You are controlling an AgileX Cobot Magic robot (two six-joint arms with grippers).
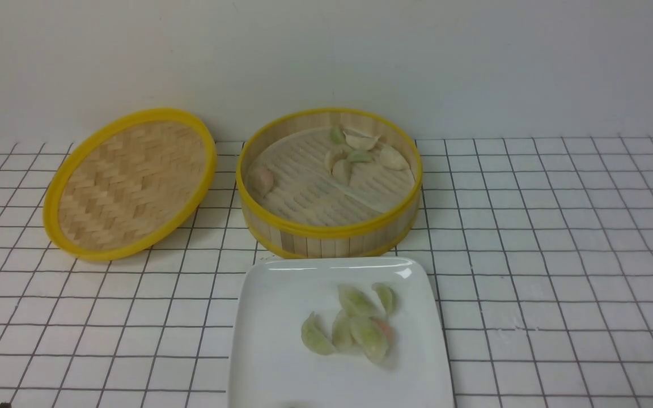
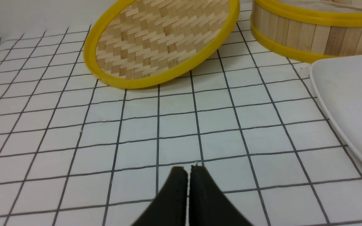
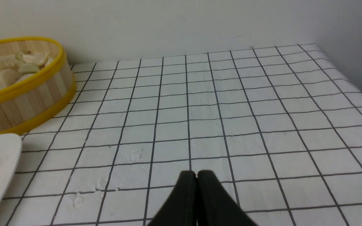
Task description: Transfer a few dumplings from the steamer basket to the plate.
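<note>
White plate (image 1: 272, 289) fills the bottom centre of the frame, nearest the front camera, with a loose heap of pale-green dumplings (image 1: 353, 301) right of its middle and a pink-orange one tucked partly beneath. Just beyond, at upper centre, the steamer basket (image 1: 335, 246) holds the rest: a cluster of green and cream dumplings (image 1: 342, 171) towards its upper right and a lone pinkish one (image 1: 264, 178) by its left wall. The woven lid (image 1: 134, 184) leans tilted at upper left.

Both pincers, the left gripper (image 2: 189, 169) and the right gripper (image 3: 196, 174), are narrow, tips together, with nothing between them, over bare gridded table (image 3: 168, 131) well apart from the food. I judge the job done or nearly so (a few is a loose count, after all).

If one more is wanted, the cluster seems nearer the right arm, lying ahead of that gripper and to its left. Its nearest dumpling has its long axis running roughly up and down the frame, so the jaws would do best to open and close across it from side to side, clear of its neighbours.
</note>
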